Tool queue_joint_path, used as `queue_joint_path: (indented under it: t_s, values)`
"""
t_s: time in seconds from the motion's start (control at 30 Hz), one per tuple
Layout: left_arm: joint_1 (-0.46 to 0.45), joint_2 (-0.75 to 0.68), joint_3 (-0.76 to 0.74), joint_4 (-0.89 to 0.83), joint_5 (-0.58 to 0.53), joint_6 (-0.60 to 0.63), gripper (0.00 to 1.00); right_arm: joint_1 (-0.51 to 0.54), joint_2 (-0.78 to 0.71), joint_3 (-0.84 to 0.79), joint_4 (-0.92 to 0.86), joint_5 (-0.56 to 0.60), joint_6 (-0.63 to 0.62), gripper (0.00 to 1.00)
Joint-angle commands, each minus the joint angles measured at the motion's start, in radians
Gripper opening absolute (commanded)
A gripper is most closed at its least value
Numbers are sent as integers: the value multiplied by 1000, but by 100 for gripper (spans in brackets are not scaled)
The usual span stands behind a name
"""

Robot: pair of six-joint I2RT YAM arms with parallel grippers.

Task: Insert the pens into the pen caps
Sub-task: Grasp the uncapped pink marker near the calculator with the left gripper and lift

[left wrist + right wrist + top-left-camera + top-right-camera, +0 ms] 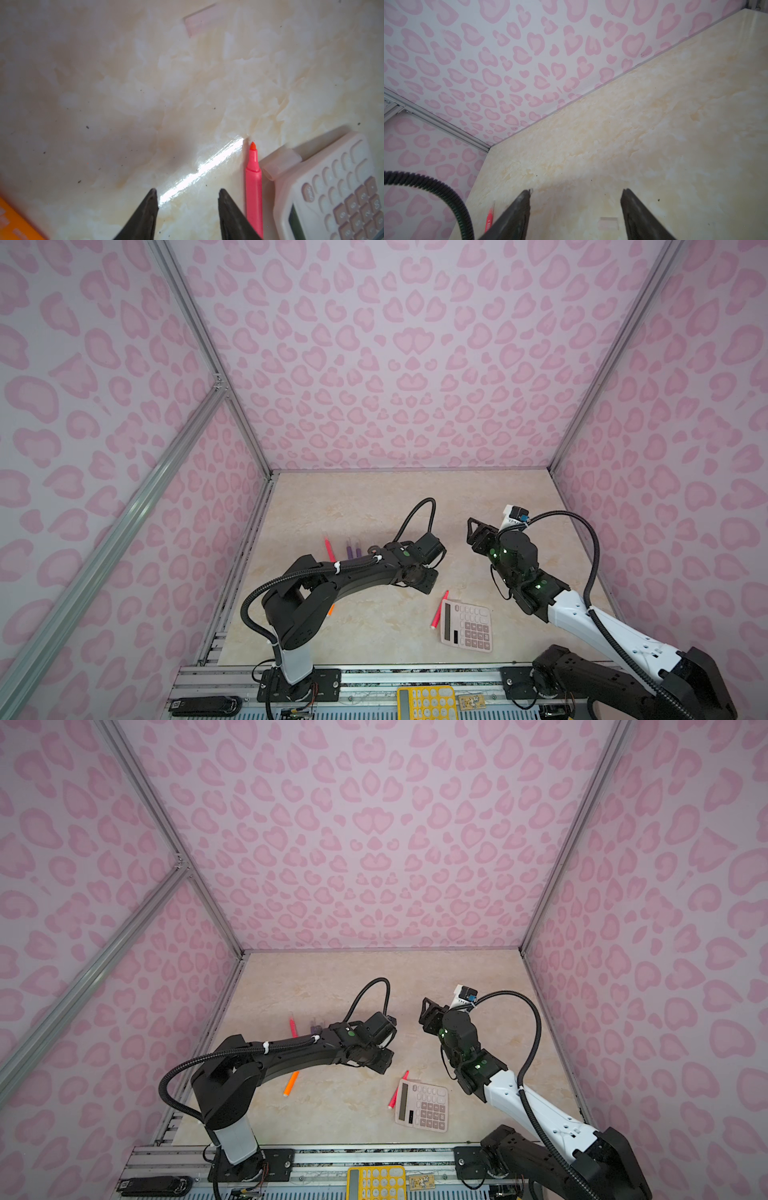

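Pens lie scattered over the beige table (374, 506). Furthest left in both top views, a pink-red pen (329, 548) has its long axis running far-to-near, narrow end toward the back wall. Just beside it, 2 purple pens (353, 551) lie parallel to it, their near ends hidden under the left arm. I cannot tell which way they point.

Nearer the front, an orange pen (291, 1083) slants from near-left to far-right. Its white end points near-left and its other end is under the arm.

The left gripper (187, 190) hangs over bare table, its jaws spread with nothing between them. Just beside 1 finger lies a second pink-red pen (254, 187) – tapered tip pointing the same way as the fingers, toward the far right in a top view. It runs along the pink calculator (467, 626). A clear cap (280, 165) leans against the calculator's corner, just beside that tip.

The right gripper (576, 190) is also spread and empty – a faint cap (609, 222) lies on the table below the gap.
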Motion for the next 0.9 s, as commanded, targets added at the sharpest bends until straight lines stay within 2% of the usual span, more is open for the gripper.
queue_joint_path:
  t_s: [0.0, 0.17, 0.53, 0.67, 0.87]
  values:
    - [-24, -23, -29, -8, 42, 3, 50, -5, -19, 2, -22, 41, -21, 70]
    - [-112, -14, -21, -7, 62, -18, 51, -59, -90, -11, -65, 58, -27, 71]
    - [-191, 73, 83, -15, 131, -27, 52, -110, -278, -89, -85, 56, -30, 74]
    - [-195, 96, 102, -35, 84, -37, 55, -113, -298, -100, -83, 49, -27, 75]
    - [-195, 94, 81, -81, -74, -63, 58, -114, -291, -97, -79, 33, -24, 75]
